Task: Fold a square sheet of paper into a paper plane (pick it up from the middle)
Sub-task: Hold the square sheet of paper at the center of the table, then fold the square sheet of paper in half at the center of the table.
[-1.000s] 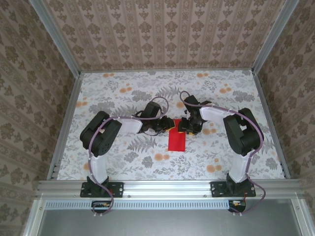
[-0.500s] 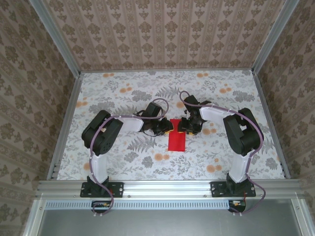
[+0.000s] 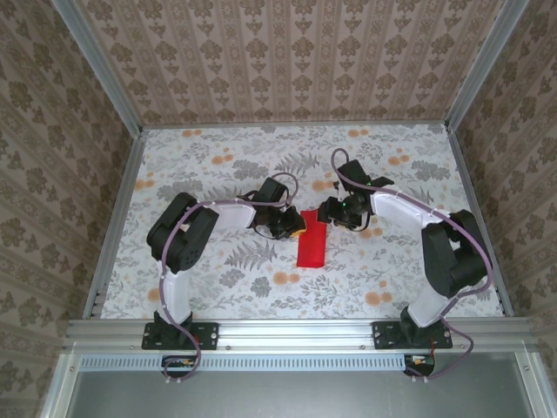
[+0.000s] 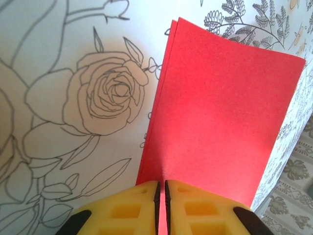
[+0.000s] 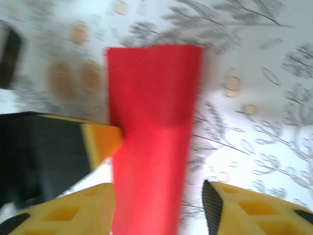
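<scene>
The red sheet of paper, folded to a narrow strip, lies flat near the middle of the worktop, with its long sides running roughly from the near edge towards the far edge. The left hand meets the strip at its left long side, close to the far end. The right hand stands just beside the strip's far right corner; whether it touches I cannot tell.

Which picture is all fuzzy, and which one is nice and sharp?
Right wrist view: fuzzy all over; the red paper has soft edges and the flowery table looks smeared. Left wrist view: sharp; the paper's edges and the rose print are crisp, though the far table corner goes a bit soft. Top view: clear and evenly lit, but everything looks small.
</scene>
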`<action>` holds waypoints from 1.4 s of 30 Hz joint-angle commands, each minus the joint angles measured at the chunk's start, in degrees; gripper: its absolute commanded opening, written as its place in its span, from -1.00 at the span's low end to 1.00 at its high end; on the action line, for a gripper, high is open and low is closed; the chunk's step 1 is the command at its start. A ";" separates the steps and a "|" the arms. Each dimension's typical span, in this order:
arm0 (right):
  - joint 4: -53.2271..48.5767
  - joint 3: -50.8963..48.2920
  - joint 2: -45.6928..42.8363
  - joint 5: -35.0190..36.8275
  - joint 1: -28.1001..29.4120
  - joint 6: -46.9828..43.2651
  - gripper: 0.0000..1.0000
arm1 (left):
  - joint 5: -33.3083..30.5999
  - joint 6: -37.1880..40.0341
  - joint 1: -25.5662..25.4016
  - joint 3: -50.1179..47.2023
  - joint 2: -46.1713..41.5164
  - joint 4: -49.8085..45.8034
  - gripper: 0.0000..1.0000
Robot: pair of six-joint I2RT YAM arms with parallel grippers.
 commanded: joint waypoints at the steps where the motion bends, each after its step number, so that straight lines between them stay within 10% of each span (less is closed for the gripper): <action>1: 5.36 -2.00 1.24 -9.05 0.34 1.95 -0.17 | -2.86 0.90 0.04 -0.62 4.05 -7.69 -0.72; 9: 9.26 -1.44 8.30 -13.63 0.90 4.59 -0.78 | -3.11 1.79 -0.08 0.59 5.02 -9.95 -0.76; 42: 15.92 -15.90 2.82 -10.57 -10.57 0.57 -0.83 | -6.01 1.50 0.40 0.55 6.35 -17.41 -0.89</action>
